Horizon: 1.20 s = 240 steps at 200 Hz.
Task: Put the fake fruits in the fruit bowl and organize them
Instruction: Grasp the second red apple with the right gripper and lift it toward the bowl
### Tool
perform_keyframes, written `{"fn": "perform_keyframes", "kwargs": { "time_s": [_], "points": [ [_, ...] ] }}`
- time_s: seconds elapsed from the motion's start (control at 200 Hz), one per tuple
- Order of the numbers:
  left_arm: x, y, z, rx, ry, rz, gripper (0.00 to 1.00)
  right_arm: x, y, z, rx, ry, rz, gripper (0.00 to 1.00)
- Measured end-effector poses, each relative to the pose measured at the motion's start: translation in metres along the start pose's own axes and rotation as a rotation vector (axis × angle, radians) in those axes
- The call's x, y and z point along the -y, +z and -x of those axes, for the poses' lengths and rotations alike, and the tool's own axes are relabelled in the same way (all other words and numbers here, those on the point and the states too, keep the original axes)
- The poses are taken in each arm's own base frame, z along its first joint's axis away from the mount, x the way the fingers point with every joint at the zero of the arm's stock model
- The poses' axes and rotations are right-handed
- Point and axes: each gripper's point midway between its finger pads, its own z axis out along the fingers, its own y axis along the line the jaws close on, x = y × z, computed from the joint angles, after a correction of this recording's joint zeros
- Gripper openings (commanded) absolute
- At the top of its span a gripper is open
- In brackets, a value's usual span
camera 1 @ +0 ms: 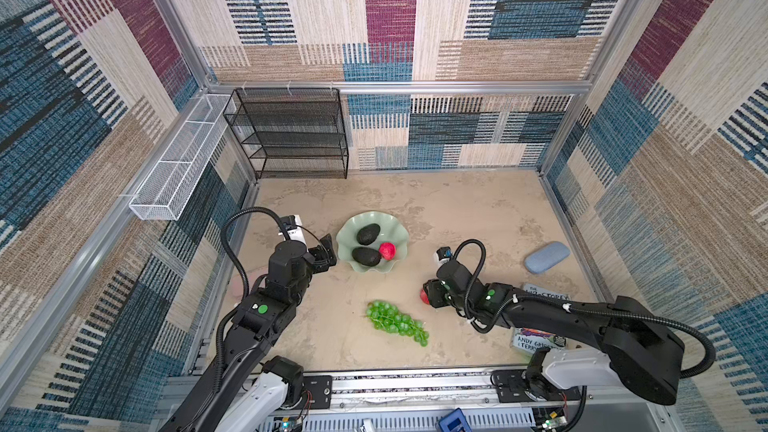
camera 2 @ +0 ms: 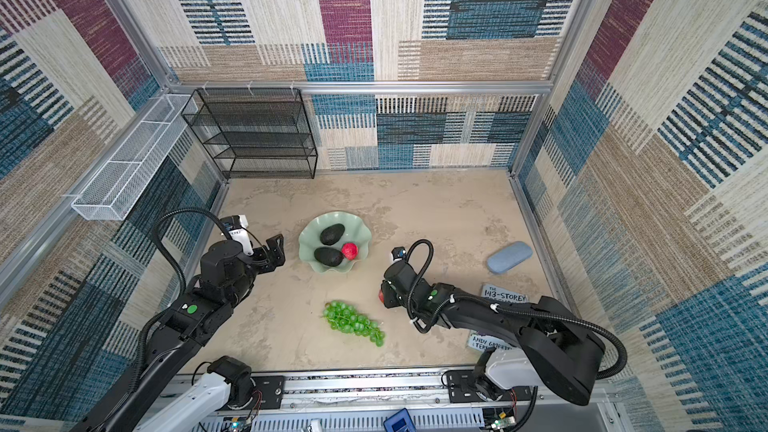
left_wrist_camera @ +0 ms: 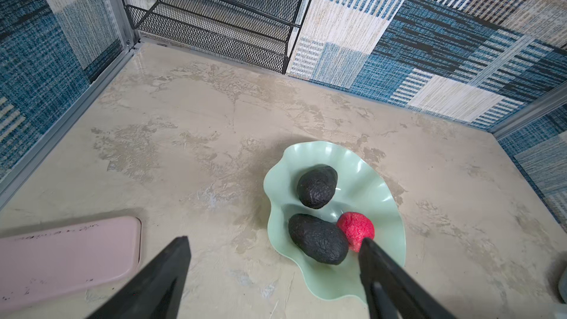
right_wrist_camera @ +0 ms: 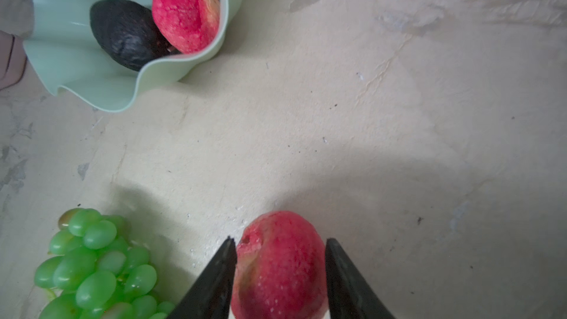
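Reached in over the desk, the left gripper is held just beside the bowl, jaws spread wide and empty, while those of the right gripper are part open around a red apple. On the desk the grapes are left; two avocados and a second apple are already placed in the bowl, so over half is judged done.

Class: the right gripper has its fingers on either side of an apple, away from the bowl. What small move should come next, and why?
Probably close the right fingers on the apple. The fingers of the right gripper stand at both its sides but have yet to close, so it isn't gripped. It must clear the wavy rim of the fruit bowl on its way in, and the grapes lie close beside it.
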Motion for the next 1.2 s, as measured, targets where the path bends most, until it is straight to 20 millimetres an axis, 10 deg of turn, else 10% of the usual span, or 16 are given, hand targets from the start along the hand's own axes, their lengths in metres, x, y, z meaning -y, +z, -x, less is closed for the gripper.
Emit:
{"fn": "perform_keyframes", "kwargs": {
  "time_s": [0.135, 0.255, 0.431, 0.842, 1.202],
  "points": [
    [-0.003, 0.0, -0.005, -0.007, -0.013, 0.007, 0.89, -0.015, -0.02, 0.035, 0.091, -0.003, 0.037, 0.5],
    [-0.004, 0.0, -0.005, -0.004, -0.021, 0.009, 0.89, -0.032, -0.032, 0.069, 0.168, -0.023, 0.056, 0.77],
    [-0.006, -0.003, -0.004, 0.001, -0.025, 0.01, 0.89, -0.026, -0.009, 0.047, 0.078, -0.08, 0.02, 0.86],
    [-0.01, -0.003, -0.008, -0.014, -0.024, 0.023, 0.89, 0.008, 0.02, -0.024, -0.114, -0.094, -0.061, 0.67],
    [-0.01, -0.001, -0.01, -0.021, -0.025, 0.024, 0.89, -0.007, 0.005, 0.002, -0.04, -0.067, -0.011, 0.49]
  ]
}}
